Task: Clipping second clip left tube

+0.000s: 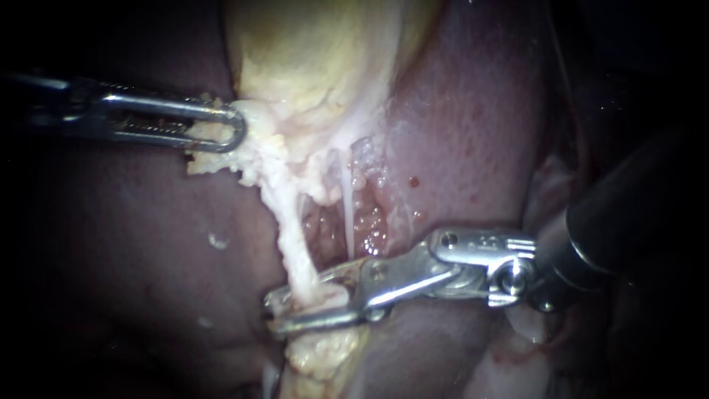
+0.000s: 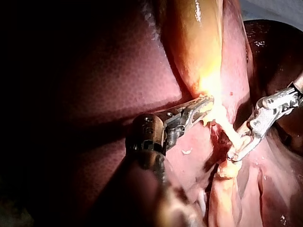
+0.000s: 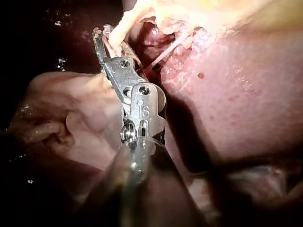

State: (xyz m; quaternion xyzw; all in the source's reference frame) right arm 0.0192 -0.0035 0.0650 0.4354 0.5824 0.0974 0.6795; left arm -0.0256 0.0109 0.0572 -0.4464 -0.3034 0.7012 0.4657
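Left higher, right lower: left instrument [image 1: 230, 133] jaws pinch gallbladder [image 1: 317, 66]; right instrument [image 1: 295, 309] jaws clamp left tube [image 1: 293, 244].

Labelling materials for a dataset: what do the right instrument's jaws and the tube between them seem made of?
Jaws of the right instrument: polished metal by the look, silvery with bright glints. The tube: soft pale tissue, cream, ragged, moist sheen; possibly a fatty covering.

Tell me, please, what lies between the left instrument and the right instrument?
In the endoscope view, the left tube, a pale strand, spans the gap from the fatty tissue held by the left instrument down to the right instrument.
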